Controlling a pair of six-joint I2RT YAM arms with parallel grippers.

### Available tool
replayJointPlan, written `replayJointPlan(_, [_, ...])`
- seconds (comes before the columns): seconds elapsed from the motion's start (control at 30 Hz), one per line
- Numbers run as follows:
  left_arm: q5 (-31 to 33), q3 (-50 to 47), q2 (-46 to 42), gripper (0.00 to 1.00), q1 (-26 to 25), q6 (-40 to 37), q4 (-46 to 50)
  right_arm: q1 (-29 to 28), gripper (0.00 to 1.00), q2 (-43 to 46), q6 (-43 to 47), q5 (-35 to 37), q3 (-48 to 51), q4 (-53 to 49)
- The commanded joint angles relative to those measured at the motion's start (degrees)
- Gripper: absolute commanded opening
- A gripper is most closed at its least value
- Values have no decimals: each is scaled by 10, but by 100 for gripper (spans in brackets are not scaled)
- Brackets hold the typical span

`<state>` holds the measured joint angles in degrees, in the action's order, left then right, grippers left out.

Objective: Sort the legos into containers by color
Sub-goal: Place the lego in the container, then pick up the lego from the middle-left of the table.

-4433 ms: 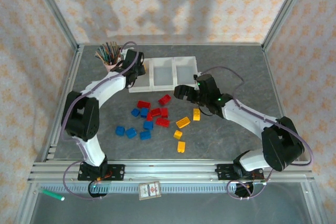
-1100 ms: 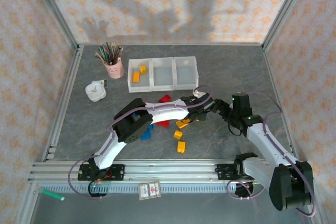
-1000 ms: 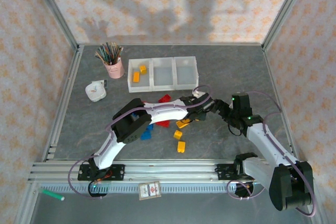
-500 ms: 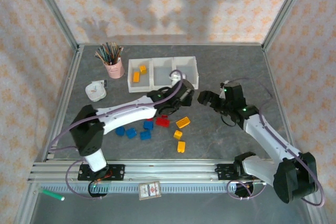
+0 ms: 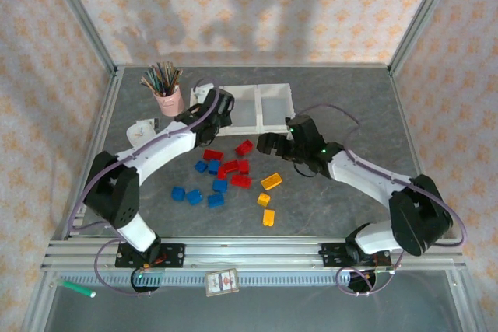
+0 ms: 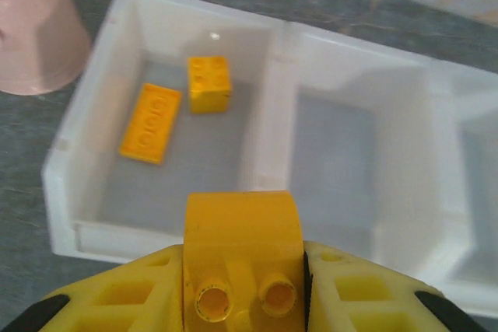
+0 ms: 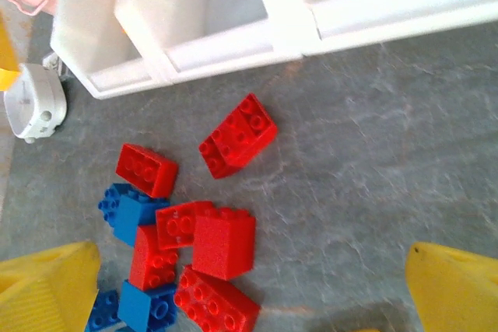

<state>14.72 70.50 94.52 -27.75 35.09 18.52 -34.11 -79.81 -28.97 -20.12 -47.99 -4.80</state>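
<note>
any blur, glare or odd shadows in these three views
Top external: even light, soft arm shadows on the back wall, no blur. Left wrist: the containers look slightly soft, with a small glare dot on the left bin's back wall; the held yellow brick is sharper. Right wrist: the white container walls wash out; the fingers at the bottom corners are out of focus.
</note>
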Motion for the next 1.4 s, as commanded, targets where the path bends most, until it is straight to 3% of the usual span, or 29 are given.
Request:
replayJointPlan(0.0, [4, 24, 38, 36, 31, -42, -16, -3, 100, -17, -7, 18, -21, 28])
replayJointPlan(0.3, [-15, 126, 170, 38, 77, -77, 2, -3, 100, -29, -7, 21, -27, 28])
replayJointPlan(0.47, [-15, 142, 184, 50, 85, -72, 12, -3, 100, -25, -2, 27, -28, 24])
replayJointPlan(0.7, [-29, 145, 155, 50, 85, -65, 30, -2, 100, -16, 10, 38, -39, 5])
replayJointPlan(0.9, [-85, 71, 52, 50, 78, -55, 5, 13, 100, 14, 13, 45, -19, -12])
replayJointPlan(1.03, [-112, 14, -12, 50, 48, -61, -2, 36, 100, 40, 14, 35, 6, -29])
replayJointPlan(1.23, [-131, -54, -76, 50, -38, -77, 0, 71, 100, 86, 20, 20, 53, -64])
replayJointPlan(1.37, [-178, -87, -92, 51, -96, -86, -2, 87, 100, 118, 19, 12, 87, -87])
